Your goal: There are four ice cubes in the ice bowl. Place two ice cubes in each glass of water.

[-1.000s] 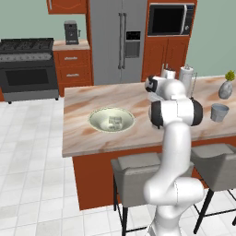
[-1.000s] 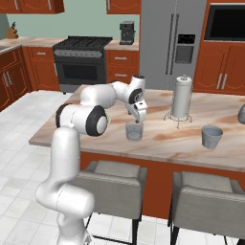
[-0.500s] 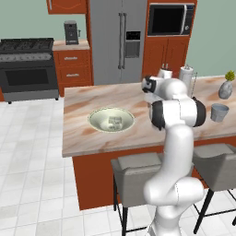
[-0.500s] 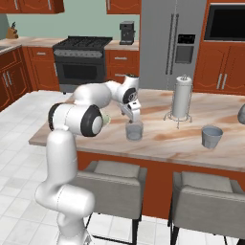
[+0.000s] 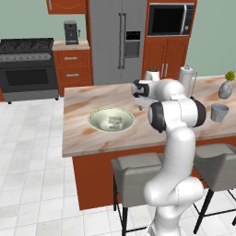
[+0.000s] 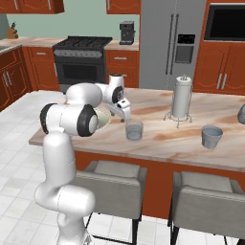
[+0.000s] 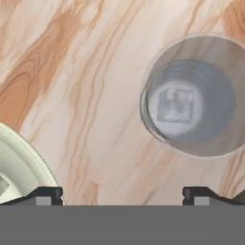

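The ice bowl (image 5: 97,120) sits on the island counter, with pale ice cubes (image 5: 114,121) clustered in its middle. My gripper (image 5: 139,104) hangs open and empty just right of the bowl, low over the counter. In the right base view the gripper (image 6: 125,113) is between the bowl's rim (image 6: 104,117) and the near glass of water (image 6: 134,130). The hand view looks down into that glass (image 7: 217,139), which holds one ice cube (image 7: 176,105), and the bowl's rim (image 7: 26,162) is at the lower left. The second glass (image 6: 211,136) stands farther right.
A paper towel holder (image 6: 181,97) stands behind the glasses. A grey vase with a sprig (image 5: 225,87) is at the counter's far right end. Two grey stools (image 6: 110,179) stand under the near edge of the counter.
My open gripper has moved from above the near glass sideways toward the bowl. An ice cube lies in that glass. The glasses and bowl have stayed put.
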